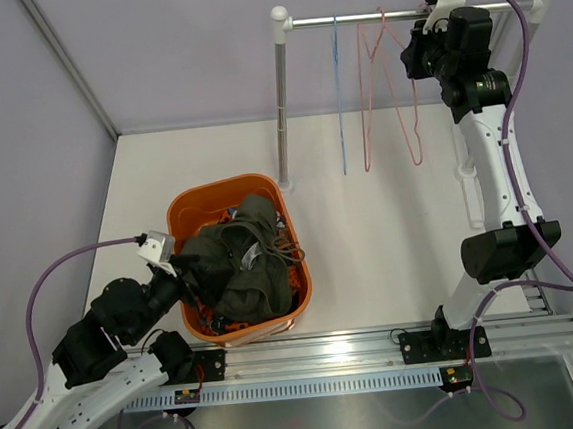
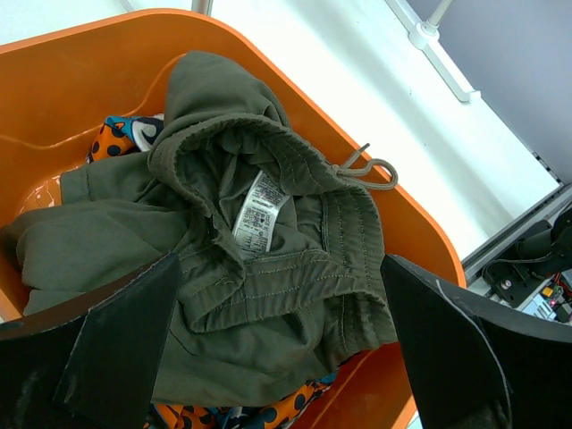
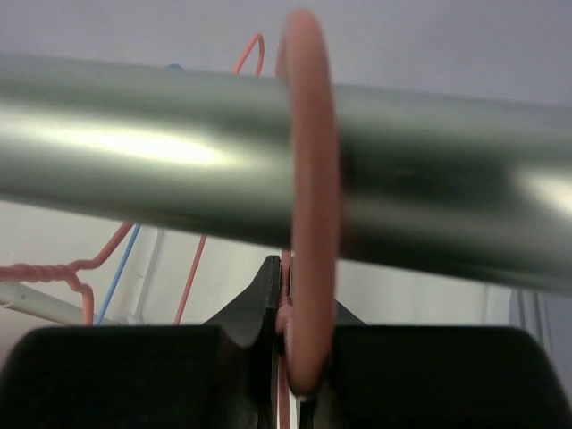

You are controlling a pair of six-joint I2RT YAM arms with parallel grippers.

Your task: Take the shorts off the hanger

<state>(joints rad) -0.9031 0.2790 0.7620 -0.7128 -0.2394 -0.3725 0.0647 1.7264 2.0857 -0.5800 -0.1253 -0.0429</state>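
- One pair of olive shorts (image 1: 251, 268).
- One orange basket (image 1: 194, 194).
- One metal rail (image 1: 310, 21).
- One blue hanger (image 1: 339, 89).
- Two pink hangers: near pink hanger (image 3: 308, 223), far pink hanger (image 3: 253, 54).

Your left arm (image 1: 75, 379) sits low and folded close to its base, with the forearm reaching forward and to the right and the wrist tipped downward. Its pincer (image 2: 279, 268) is spread wide, both fingers (image 2: 116, 349) well apart and gripping nothing. Your right arm (image 1: 494, 171) rises from its base and stretches far forward, almost straight, with the wrist held high. Its pincer (image 3: 284, 304) is closed tight, nipping the thin wire neck of a hanger (image 3: 308, 179).
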